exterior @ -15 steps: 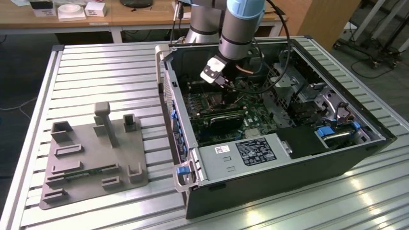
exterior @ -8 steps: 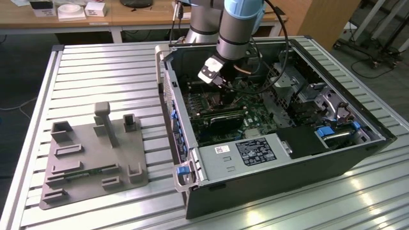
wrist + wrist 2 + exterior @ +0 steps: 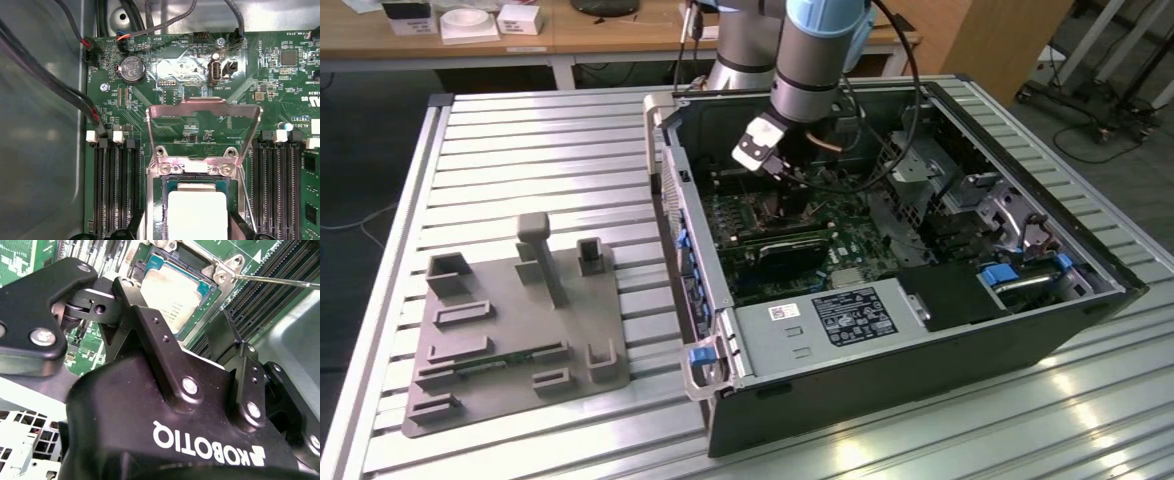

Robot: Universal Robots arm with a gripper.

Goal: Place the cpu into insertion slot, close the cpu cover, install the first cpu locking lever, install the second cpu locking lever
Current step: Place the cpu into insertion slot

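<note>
A grey fixture plate (image 3: 520,330) lay on the table at the exterior view's left. Toward the right, my gripper (image 3: 778,178) reached down into the open computer case (image 3: 921,370). In both wrist views my fingers (image 3: 150,335) stood spread wide, gripping nothing, one on each side of the cpu (image 3: 197,215). The cpu sat in the insertion slot (image 3: 222,272). Just beyond it, the cpu cover (image 3: 205,107) stood raised on its hinge, not closed.

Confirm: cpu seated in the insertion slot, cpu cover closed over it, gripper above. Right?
No. The first wrist view shows the cpu cover standing open on its hinge. The cpu does sit in the insertion slot, gripper above.
</note>
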